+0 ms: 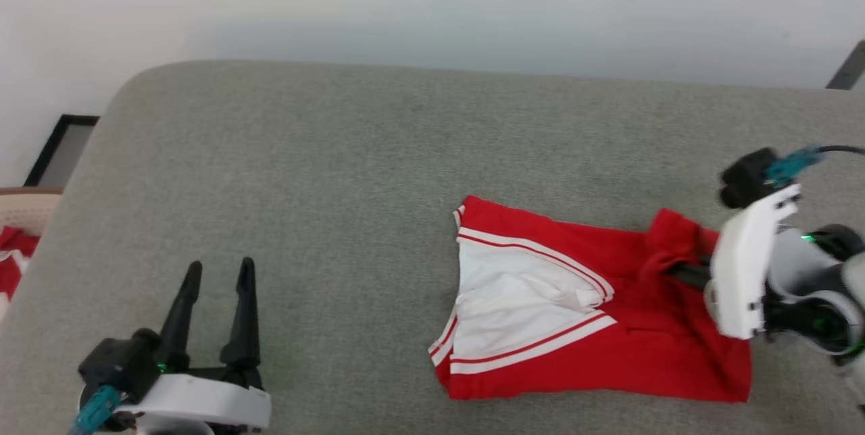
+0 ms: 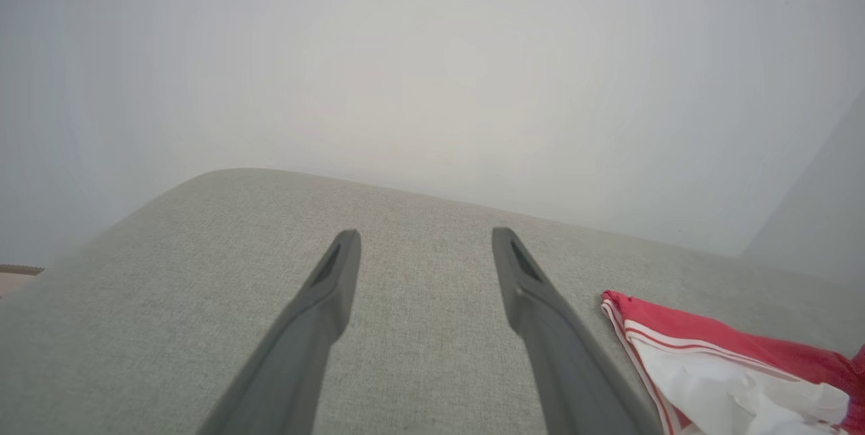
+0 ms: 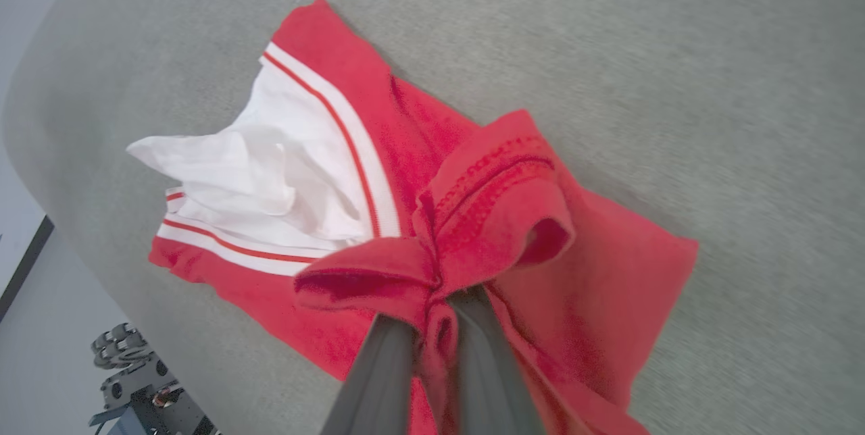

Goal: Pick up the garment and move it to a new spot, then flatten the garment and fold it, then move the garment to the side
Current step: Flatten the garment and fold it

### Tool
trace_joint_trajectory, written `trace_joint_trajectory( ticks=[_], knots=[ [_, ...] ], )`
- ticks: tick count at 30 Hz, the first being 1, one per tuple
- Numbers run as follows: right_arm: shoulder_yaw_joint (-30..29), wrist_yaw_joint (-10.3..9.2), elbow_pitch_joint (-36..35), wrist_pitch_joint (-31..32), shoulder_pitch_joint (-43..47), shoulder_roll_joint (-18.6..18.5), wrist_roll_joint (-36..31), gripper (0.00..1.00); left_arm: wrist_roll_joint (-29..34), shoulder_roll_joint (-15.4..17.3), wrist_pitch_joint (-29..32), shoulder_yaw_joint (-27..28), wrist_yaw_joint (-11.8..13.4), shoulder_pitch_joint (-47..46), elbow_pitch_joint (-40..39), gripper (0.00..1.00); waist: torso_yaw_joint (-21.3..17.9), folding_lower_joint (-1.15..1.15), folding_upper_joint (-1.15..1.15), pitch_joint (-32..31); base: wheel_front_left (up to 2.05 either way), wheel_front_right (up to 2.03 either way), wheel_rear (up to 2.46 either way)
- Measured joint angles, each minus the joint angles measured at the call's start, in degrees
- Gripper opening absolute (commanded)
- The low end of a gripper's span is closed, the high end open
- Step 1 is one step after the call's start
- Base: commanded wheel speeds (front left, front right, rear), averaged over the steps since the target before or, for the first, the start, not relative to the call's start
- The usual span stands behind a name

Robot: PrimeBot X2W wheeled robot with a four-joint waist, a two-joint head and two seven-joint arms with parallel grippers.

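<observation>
The garment (image 1: 608, 327) is a folded red shirt with white sleeves and red-and-white striped trim, lying on the grey cushioned surface (image 1: 338, 171) at the right. My right gripper (image 1: 676, 271) is shut on a bunched red fold at the garment's right end. In the right wrist view the cloth is pinched between the two dark fingers of the right gripper (image 3: 436, 313), and the garment (image 3: 324, 171) spreads away beyond them. My left gripper (image 1: 217, 274) stands open over bare cushion at the lower left, well apart from the garment. The left wrist view shows the left gripper (image 2: 426, 240) with spread fingers and a garment (image 2: 709, 361) corner at the right.
A beige basket (image 1: 30, 205) with red-white cloth sits past the cushion's left edge. A black-framed panel (image 1: 61, 148) leans by the pale wall behind. Bare grey cushion lies between the left gripper and the garment.
</observation>
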Motion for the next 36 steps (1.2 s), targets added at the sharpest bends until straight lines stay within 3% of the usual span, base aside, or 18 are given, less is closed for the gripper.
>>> trace_joint_trajectory(
  ticks=[11, 21, 22, 23, 24, 36],
  knots=[
    [5.8, 0.00, 6.7, -1.7, -4.6, 9.9, -4.3, 0.00, 0.2, -1.2, 0.0, -3.1, -0.7, -3.2, 2.2, 1.00, 5.2, 0.00, 0.00, 0.1, 0.00, 0.00, 0.00],
    [10.2, 0.00, 15.1, -5.5, -8.3, 16.4, -5.7, 0.00, -0.2, -2.1, 0.0, -3.8, -0.8, -4.5, 3.5, 1.00, 8.9, 0.00, 0.00, 0.8, 0.00, 0.00, 0.00],
    [10.8, 0.00, 15.2, -6.1, -8.5, 16.7, -5.3, 0.11, -0.2, -2.1, 0.0, -3.7, -1.0, -4.5, 3.6, 1.00, 8.9, 0.00, 0.00, 0.9, 0.00, 0.00, 0.00],
    [11.4, 0.00, 15.1, -6.6, -8.7, 17.1, -5.1, 0.72, -0.2, -2.1, 0.0, -3.6, -1.0, -4.5, 3.7, 1.00, 8.9, 0.00, 0.00, 0.8, 0.00, 0.00, 0.00],
    [11.9, 0.00, 15.1, -7.0, -8.9, 17.3, -4.7, 0.97, -0.2, -2.1, 0.0, -3.5, -1.0, -4.5, 3.7, 1.00, 8.8, 0.00, 0.00, 0.8, 0.00, 0.00, 0.00],
    [16.5, 0.00, 9.3, -13.2, -10.8, 15.1, -0.5, 1.00, -0.2, -0.9, 0.0, -2.2, -1.0, -3.3, 3.5, 1.00, 4.9, 0.00, 0.00, -1.0, 0.00, 0.00, 0.00]
  ],
)
